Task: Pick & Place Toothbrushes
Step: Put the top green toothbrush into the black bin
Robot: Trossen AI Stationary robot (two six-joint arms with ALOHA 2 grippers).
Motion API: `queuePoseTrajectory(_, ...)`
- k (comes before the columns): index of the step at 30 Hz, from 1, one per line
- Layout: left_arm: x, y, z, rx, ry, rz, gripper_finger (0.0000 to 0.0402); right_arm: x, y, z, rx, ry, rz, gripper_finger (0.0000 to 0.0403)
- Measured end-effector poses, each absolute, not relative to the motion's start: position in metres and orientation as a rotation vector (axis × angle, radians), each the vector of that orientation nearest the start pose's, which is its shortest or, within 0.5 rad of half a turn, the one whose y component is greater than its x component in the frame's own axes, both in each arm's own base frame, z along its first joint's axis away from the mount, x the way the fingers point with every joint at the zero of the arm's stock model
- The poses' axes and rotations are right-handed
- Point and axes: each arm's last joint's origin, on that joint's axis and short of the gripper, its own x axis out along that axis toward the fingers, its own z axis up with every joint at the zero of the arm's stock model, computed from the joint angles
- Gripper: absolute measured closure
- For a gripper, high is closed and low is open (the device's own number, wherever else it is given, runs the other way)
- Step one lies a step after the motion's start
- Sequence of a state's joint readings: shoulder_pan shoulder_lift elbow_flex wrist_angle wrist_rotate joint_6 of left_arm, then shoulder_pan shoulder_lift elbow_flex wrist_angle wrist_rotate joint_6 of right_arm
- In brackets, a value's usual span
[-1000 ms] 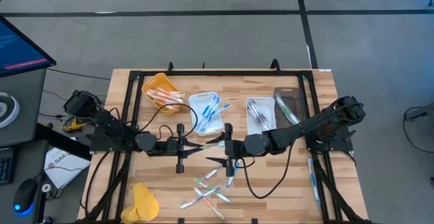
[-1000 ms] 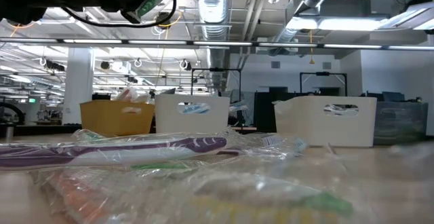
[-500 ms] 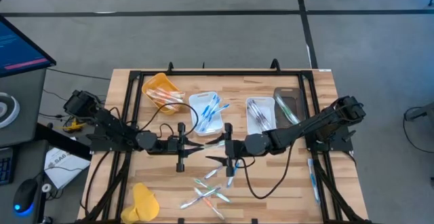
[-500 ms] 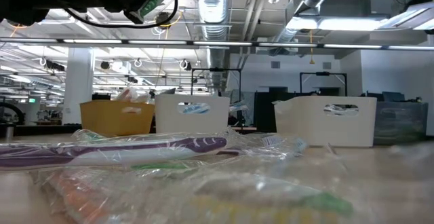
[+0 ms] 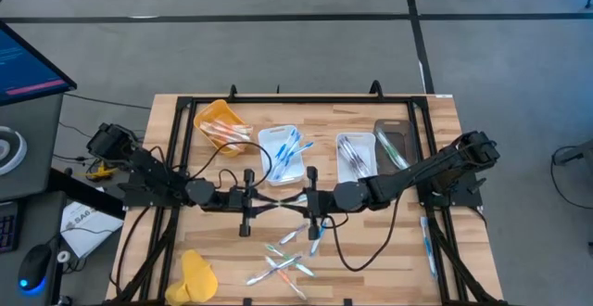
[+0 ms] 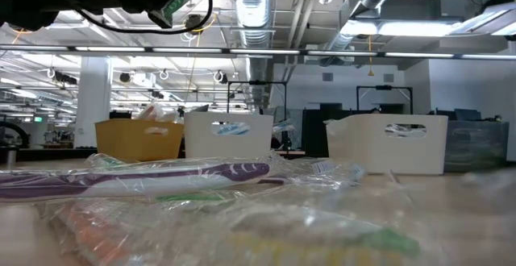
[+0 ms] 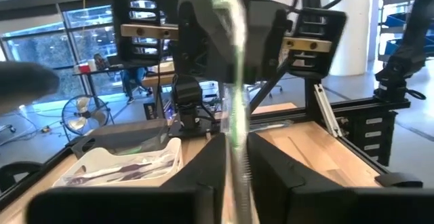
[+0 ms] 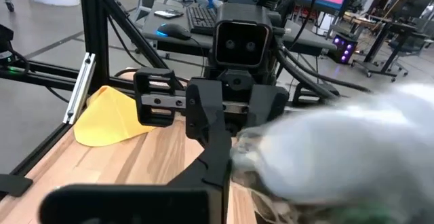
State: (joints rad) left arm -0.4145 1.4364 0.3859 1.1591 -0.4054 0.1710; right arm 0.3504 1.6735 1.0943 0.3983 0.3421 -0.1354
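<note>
Several loose toothbrushes in clear wrappers (image 5: 283,260) are left scattered on the near end of the light wooden table (image 5: 389,241), so plenty of sorting looks undone.

Bit further in, mid-table, one green-and-clear wrapped toothbrush (image 7: 237,115) is held up off the wood between both arms, basically a handover. The left gripper (image 5: 264,204) is seen pinched on the handle, fingers snug on either side of it. The right gripper (image 5: 296,203) is closed on the other end, from what can be made out in the left wrist view. So the brush seems to be clamped from both sides.

To get this step right, the right grip should probably be confirmed firm before the left one is let go. The left arm is best backed straight off along the handle, so the slippery wrapper isn't twisted or dragged out.

Furthest back, four bins are lined up: a yellow plastic tray (image 5: 215,113), two white rectangular trays (image 5: 264,140) (image 5: 341,142) and a dark tray (image 5: 384,126), each with brushes already inside.
</note>
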Motion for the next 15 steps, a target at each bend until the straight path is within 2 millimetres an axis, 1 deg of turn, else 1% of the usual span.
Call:
queuePoseTrajectory(3,0.2364,-0.0888,0.1926,0.116,-0.099,0.009,0.0328,0.3588,0.1208,0.265,-0.195,0.17,0.02,0.0367)
queuePoseTrajectory(6,0.2365,-0.0886,0.1925,0.114,-0.099,0.007,0.0304,0.3587,0.1207,0.2644,-0.198,0.176,0.02,0.0387)
queuePoseTrajectory(12,0.2363,-0.0902,0.1931,0.065,-0.107,-0.039,0.0248,0.3578,0.1221,0.2624,-0.202,0.196,0.024,0.0378)
queuePoseTrajectory(15,0.2363,-0.0902,0.1931,0.064,-0.107,-0.04,0.0216,0.3568,0.1237,0.2612,-0.209,0.207,0.007,0.0385)
